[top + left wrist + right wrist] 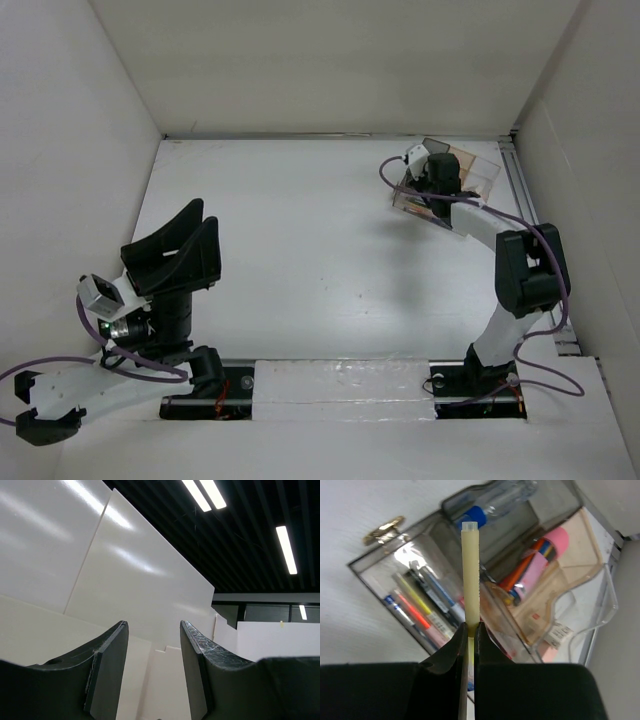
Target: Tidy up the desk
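The white desk [320,240] carries a clear compartmented organizer [470,180] at its far right. In the right wrist view the organizer [600,615] holds several pens [420,610] in its left compartment and a pink-capped marker [540,560] with orange items on the right. My right gripper [470,627] is shut on a pale yellow pen-like stick [470,570] and holds it above the organizer; it hovers there in the top view [437,175]. My left gripper [185,235] is open and empty, raised at the near left and pointing up at the wall [152,630].
A small brass knob is fixed to the middle of one side of the organizer. A clear bottle with a blue cap [480,510] lies in the organizer's far compartment. White walls enclose the desk on three sides. A metal rail [525,190] runs along the right edge.
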Controlling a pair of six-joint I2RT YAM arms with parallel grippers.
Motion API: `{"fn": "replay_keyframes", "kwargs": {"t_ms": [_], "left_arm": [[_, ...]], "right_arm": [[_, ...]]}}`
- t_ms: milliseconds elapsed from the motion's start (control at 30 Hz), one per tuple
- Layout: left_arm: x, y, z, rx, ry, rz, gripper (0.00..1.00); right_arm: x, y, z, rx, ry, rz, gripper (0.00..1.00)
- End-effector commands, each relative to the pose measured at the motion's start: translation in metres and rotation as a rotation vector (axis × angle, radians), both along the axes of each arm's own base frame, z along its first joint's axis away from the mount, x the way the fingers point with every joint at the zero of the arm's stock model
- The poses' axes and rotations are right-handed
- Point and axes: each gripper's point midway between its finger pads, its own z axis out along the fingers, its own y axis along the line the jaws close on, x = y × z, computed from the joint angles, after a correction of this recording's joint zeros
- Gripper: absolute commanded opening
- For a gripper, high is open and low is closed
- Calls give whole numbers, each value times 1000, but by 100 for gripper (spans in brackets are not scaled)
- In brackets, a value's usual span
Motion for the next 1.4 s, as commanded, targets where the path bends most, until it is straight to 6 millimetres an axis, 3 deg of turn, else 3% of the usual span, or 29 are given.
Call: {"fn": "replay_keyframes", "kwargs": {"t_ms": [0, 233, 400, 733, 867, 933, 1033, 1167, 1200, 1233, 1267, 1300, 1333, 1367], "left_arm": [[-4, 9, 15, -44, -28, 8, 42], [-7, 13, 16, -53, -31, 2, 42], [-9, 20, 14, -69, -35, 4, 42], [-9, 20, 14, -73, -40, 5, 42], [-8, 18, 14, -70, -32, 5, 42], [-9, 19, 14, -72, -39, 3, 42], [-5, 17, 12, -67, -21, 15, 42], [6, 8, 6, -62, 18, 38, 42], [12, 6, 7, -59, 38, 60, 48], [17, 3, 6, -52, 56, 75, 51], [29, -16, -1, -11, 91, 95, 53], [39, -18, -1, -14, 127, 137, 56], [47, -25, -1, -5, 153, 159, 58], [64, -55, -15, 69, 201, 186, 61]], "right_arm": [[10, -10, 42, 58, -143, 6, 2], [4, -13, 17, 30, -96, -18, 9], [-2, -21, 10, -17, -84, -59, 14], [-11, -21, 13, -40, -121, -72, 28], [-14, -18, 12, -37, -118, -67, 29], [-14, -17, 15, -34, -135, -87, 40], [-11, -18, 31, -8, -183, -142, 48], [-9, 11, 83, 70, -283, -137, 49], [-14, 29, 109, 115, -332, -105, 52], [-19, 40, 121, 174, -355, -92, 62], [-24, 54, 132, 219, -374, -59, 93], [-38, 73, 157, 291, -411, 18, 100], [-54, 100, 163, 360, -412, 79, 100], [-68, 116, 172, 411, -427, 129, 100]]}}
